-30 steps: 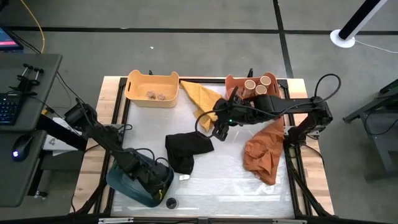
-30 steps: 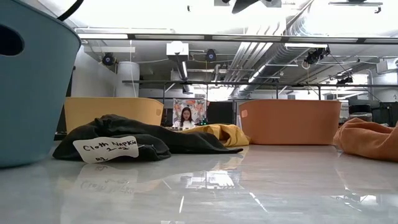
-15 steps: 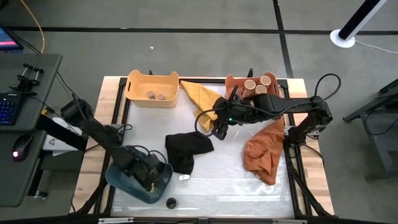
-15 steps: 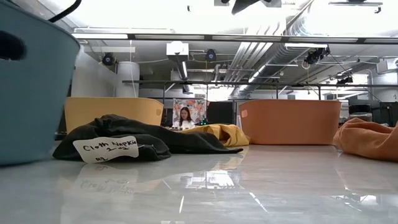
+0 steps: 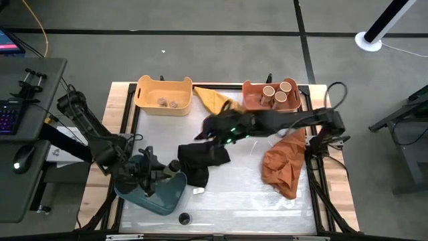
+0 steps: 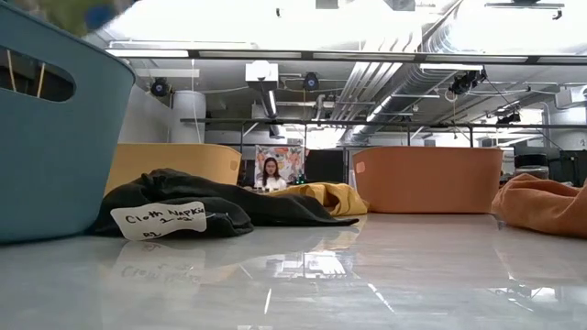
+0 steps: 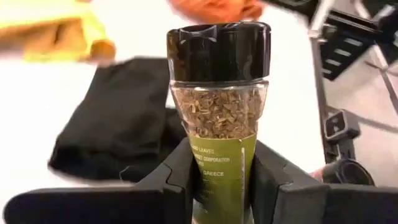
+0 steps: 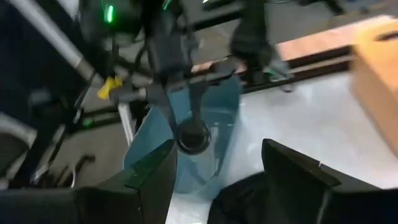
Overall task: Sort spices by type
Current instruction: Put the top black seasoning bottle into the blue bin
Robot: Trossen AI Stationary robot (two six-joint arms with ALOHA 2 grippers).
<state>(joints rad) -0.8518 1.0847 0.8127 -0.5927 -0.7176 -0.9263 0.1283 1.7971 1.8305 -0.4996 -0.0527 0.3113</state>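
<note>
Left gripper (image 7: 222, 177) clamps a dark-lidded jar (image 7: 219, 118) (dried herbs inside) over the blue bin (image 5: 157, 195) near the table's front-left corner; right gripper (image 8: 217, 177), jaws apart and empty, hangs mid-table.

A dark-lidded herb jar (image 7: 219, 124) is tilted well over, clamped. Three tan-lidded jars (image 5: 279, 92) stand in the salmon bin; brown lumps (image 5: 167, 102) lie in the yellow bin.
</note>
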